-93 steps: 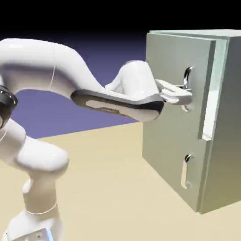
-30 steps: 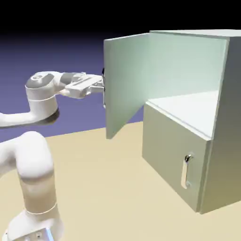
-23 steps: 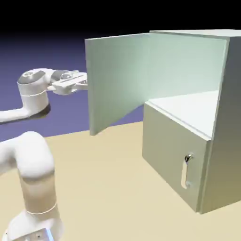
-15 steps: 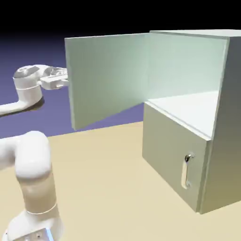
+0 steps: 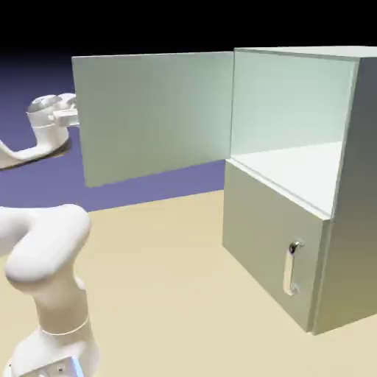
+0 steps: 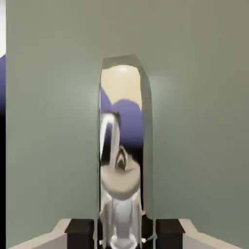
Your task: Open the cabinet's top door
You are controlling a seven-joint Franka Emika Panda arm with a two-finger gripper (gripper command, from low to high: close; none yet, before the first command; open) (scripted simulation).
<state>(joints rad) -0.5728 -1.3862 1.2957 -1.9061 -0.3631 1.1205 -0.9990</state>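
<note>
The cabinet (image 5: 294, 184) stands at the bench's (image 5: 162, 294) right side, its upper compartment bare and pale inside. The top door (image 5: 151, 118) is swung wide open, its inner face toward the exterior camera. Below, the shorter door (image 5: 269, 250) is shut (its small handle (image 5: 292, 269) upright). The tool (image 6: 121, 233) is pinched on the long silver handle (image 6: 121, 146), behind the door's far edge.

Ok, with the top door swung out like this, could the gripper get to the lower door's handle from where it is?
Probably not directly. The gripper is shut on the top door's handle, on the far side of the open top door. The lower handle itself is unobstructed, but the gripper would have to release and come round the panel.
</note>
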